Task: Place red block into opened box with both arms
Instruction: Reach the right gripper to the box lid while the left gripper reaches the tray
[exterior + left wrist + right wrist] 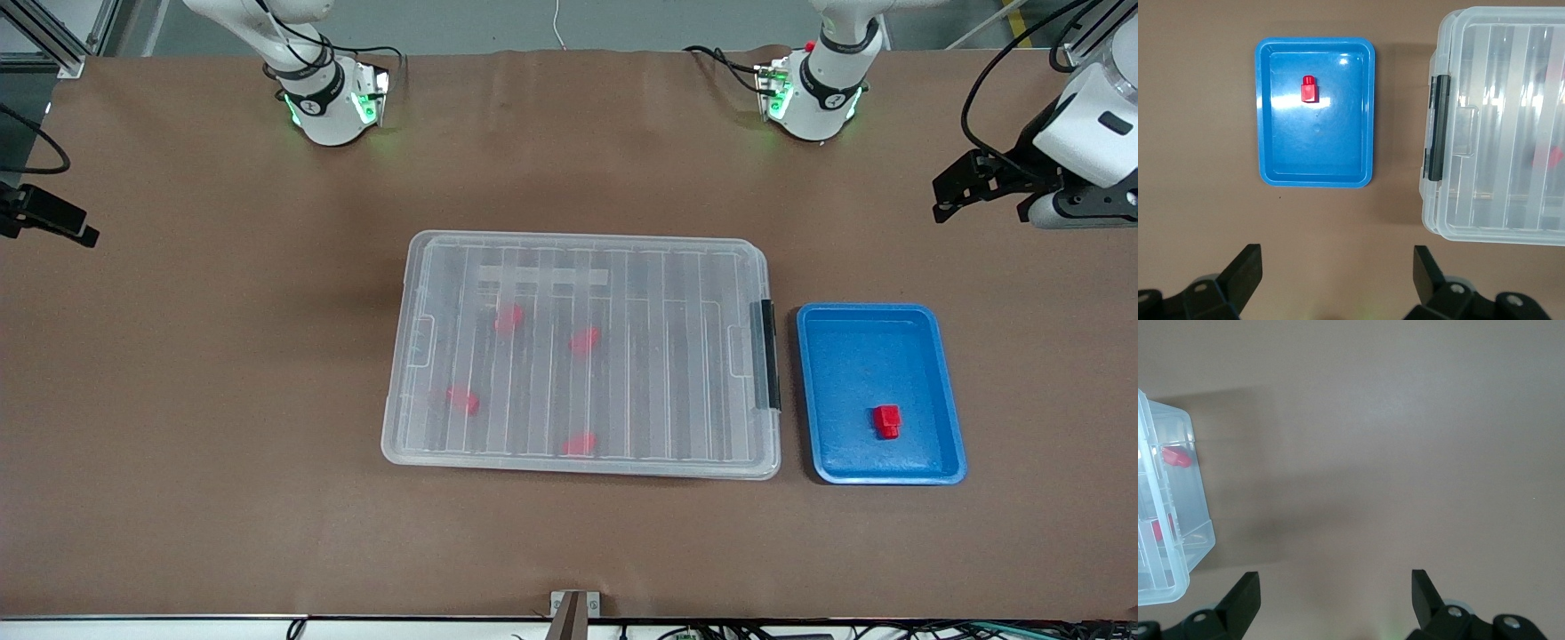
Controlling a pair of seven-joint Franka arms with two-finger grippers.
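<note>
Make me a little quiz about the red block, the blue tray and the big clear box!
1. True or false: the lid of the box is shut.
2. Where is the loose red block? A) in the blue tray B) on the bare table C) in a gripper
3. Fill in: both the left gripper and the right gripper are ____.

Key: 1 true; 2 A; 3 open

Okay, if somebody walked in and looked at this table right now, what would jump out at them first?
Probably the big clear box mid-table, lid closed, with four red pieces showing through it. Next, the blue tray beside it toward the left arm's end, holding one red block. Both claws are open and empty.
</note>
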